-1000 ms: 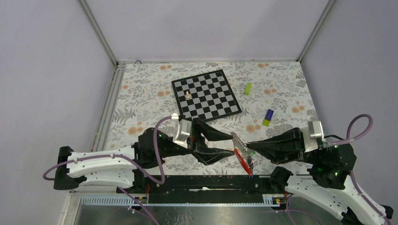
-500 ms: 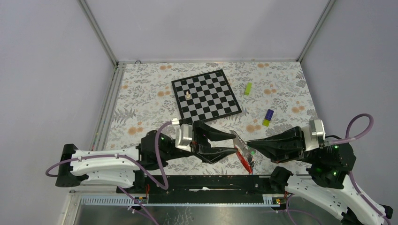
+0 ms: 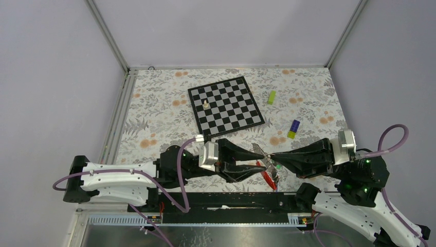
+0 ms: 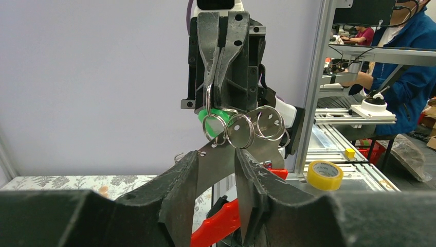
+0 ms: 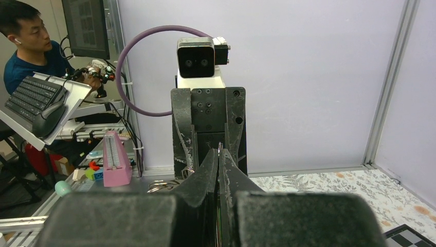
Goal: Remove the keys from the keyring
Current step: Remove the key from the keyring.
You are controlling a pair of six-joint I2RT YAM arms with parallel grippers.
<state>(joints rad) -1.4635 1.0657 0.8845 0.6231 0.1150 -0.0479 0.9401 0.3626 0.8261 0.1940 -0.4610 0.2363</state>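
Above the table's front edge hangs the keyring (image 4: 240, 131), a cluster of thin silvery rings. My right gripper (image 3: 272, 156) is shut on one ring, whose edge shows between the pressed fingertips (image 5: 220, 146). A green-headed key (image 4: 215, 115) sits just under those tips. The red strap (image 3: 266, 176) dangles below the bunch. The rings run through holes in a flat silvery plate (image 4: 217, 163), which lies between the fingers of my left gripper (image 3: 259, 160). Those jaws stand apart on either side of it, and contact is unclear.
A chessboard (image 3: 226, 103) with one pale piece (image 3: 205, 103) lies mid-table. To its right lie a lime-green block (image 3: 271, 97) and a purple-and-yellow block (image 3: 294, 128). The black rail (image 3: 226, 198) runs under both grippers.
My left arm has slid right toward the hanging bunch, and its jaws have narrowed around the flat silvery plate. The right gripper has held still.
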